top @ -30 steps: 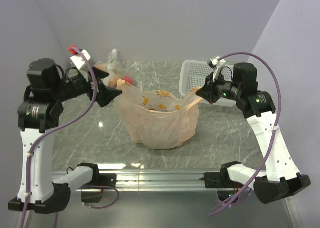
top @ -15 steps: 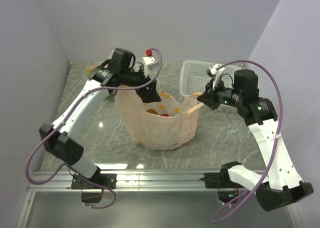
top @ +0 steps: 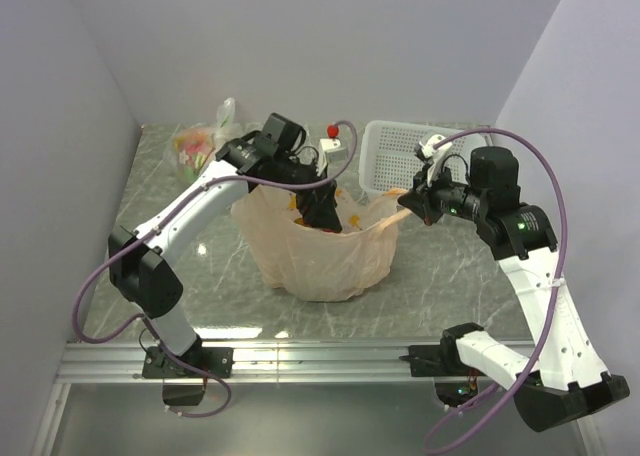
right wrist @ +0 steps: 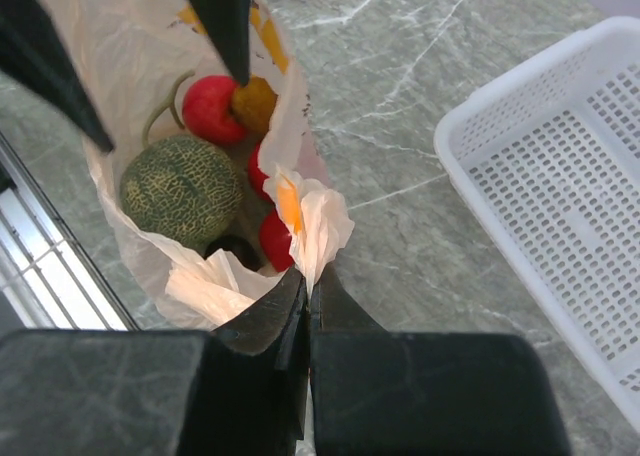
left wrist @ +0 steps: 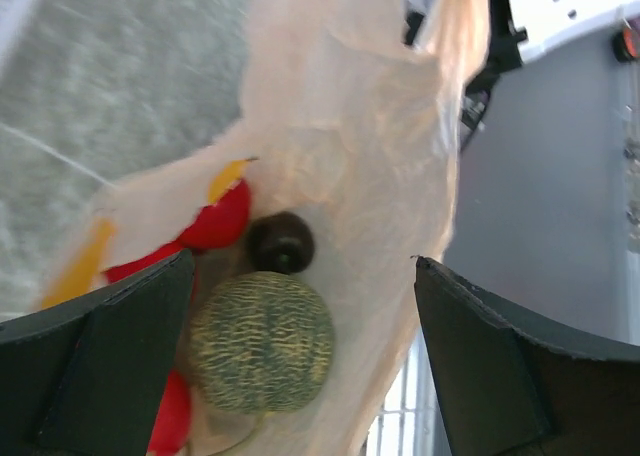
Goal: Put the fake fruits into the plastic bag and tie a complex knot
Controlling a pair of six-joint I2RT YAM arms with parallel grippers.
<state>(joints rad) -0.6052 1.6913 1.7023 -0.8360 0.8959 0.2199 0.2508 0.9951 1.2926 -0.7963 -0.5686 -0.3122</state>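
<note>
The right gripper's (right wrist: 308,281) 2 fingers (right wrist: 262,321) are pressed together on a twisted scrap of the plastic bag's (top: 320,256) right rim, holding that side lifted clear of the table (top: 450,271). The left gripper's fingers (left wrist: 110,361) are spread wide with nothing between them, and the left gripper (top: 322,214) hangs pointing down into the open mouth of the bag. Below it the fake fruits lie together in the bag's bottom: the green melon (left wrist: 262,341), the dark maroon ball (left wrist: 280,242) touching it, and a red ball (left wrist: 218,216) beside that; the right wrist view adds an orange-brown one (right wrist: 254,103) and more red ones against the back wall. All 6 seem to be inside, so the filling looks done and the knot not yet begun. The bag stands mid-table, with the white basket (top: 385,151) just behind its right side and a clear bag (top: 195,146) well apart at the back left. The risks lie in the thin film. The right pinch holds only a small fold, which could slip out or tear under a hard pull, letting the mouth collapse. The left fingers, lifting out spread, could snag the rim and tip the bag, spilling the round fruits. The left handle hangs slack and may be hard to catch.
</note>
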